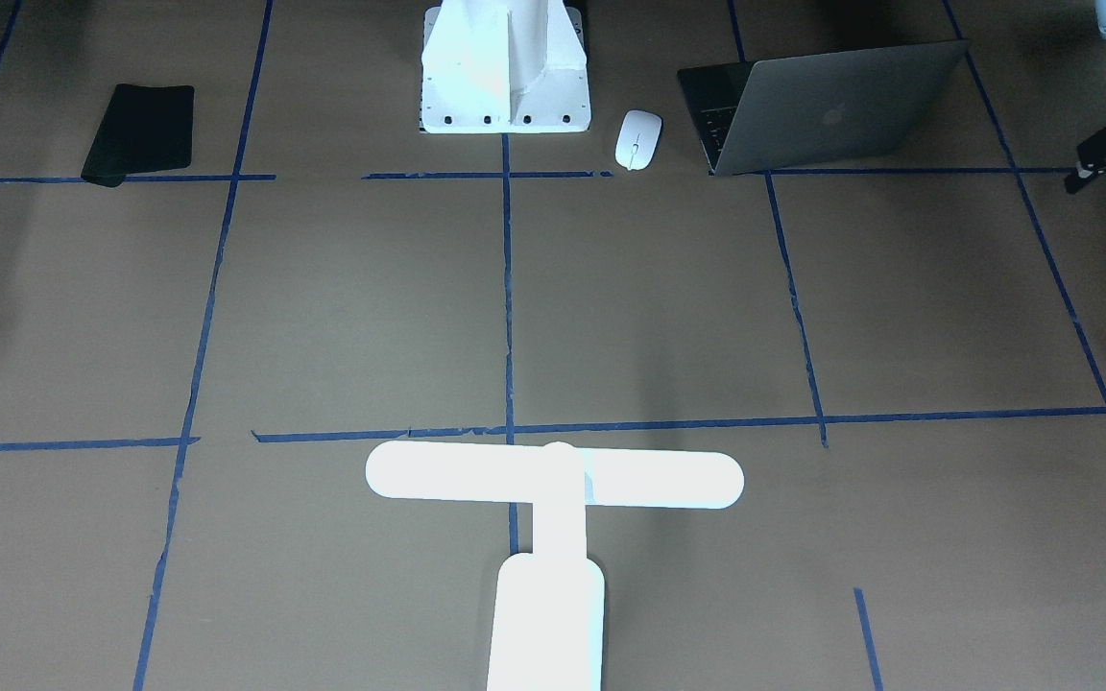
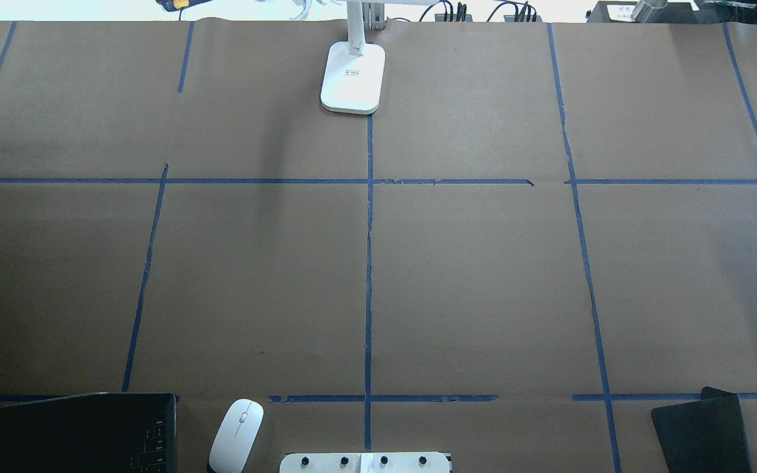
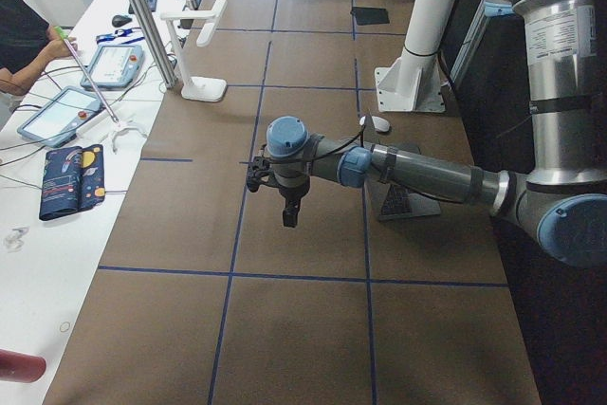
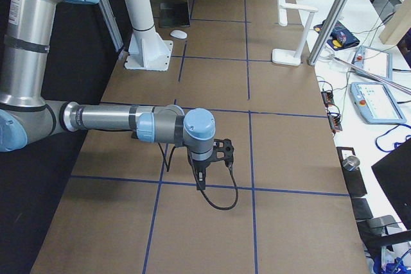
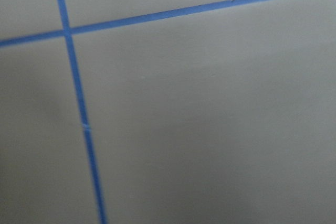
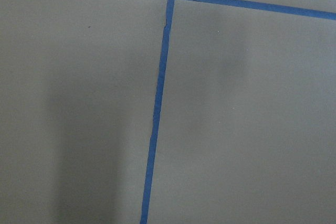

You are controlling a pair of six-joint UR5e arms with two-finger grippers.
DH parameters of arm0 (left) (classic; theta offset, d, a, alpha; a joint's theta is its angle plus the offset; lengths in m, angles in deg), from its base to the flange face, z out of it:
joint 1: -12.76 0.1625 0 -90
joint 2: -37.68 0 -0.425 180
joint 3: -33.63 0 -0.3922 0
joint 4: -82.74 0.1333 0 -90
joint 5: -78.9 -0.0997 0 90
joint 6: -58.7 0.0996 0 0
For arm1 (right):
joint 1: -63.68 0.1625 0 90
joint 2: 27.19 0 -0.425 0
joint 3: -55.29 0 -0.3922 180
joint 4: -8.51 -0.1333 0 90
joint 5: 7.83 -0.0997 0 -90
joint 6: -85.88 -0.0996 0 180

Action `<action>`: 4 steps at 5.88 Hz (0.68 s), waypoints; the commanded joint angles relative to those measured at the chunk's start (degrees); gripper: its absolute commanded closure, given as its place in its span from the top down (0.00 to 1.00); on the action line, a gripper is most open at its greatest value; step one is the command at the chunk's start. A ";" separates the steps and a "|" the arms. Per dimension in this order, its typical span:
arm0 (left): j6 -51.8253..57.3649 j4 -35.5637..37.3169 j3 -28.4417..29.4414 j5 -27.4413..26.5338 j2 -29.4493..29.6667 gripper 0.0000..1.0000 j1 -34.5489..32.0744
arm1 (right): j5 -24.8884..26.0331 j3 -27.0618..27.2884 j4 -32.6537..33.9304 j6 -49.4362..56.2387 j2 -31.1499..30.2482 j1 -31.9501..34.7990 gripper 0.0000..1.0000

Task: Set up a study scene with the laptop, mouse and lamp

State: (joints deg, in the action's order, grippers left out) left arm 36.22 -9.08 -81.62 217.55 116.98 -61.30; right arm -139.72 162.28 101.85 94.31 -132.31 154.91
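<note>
Left gripper hangs over bare table, and its fingers are spread wide open. The laptop sits open, back from those fingers at the robot's edge, with nothing touching it. I'd guess heavy, stiff, slick metal, so grab the keyboard half by an edge, not the thin lid. The mouse lies just beyond the laptop. It's probably light and slippery, so pinch across its sides. The lamp stands well apart from both sets of fingers and looks top-heavy, so take the narrow arm low down. Right gripper hovers far from all three, fingers spread too
</note>
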 commanded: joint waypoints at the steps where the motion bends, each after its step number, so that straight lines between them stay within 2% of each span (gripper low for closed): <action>1: -25.40 -0.12 -7.58 -0.13 -1.16 1.00 7.07 | 0.06 -0.03 0.00 0.09 -0.09 0.00 1.00; 3: -51.47 -0.12 -18.38 -0.74 -4.50 1.00 16.62 | 0.49 -0.29 0.00 0.17 -0.26 0.00 1.00; 4: -60.83 -0.21 -22.95 -0.74 -7.82 1.00 17.54 | 0.76 -0.38 -0.09 0.17 -0.18 0.00 1.00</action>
State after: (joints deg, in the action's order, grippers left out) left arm -14.64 -9.21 -100.17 216.92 111.77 -45.81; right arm -139.22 162.01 101.82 94.48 -132.51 154.91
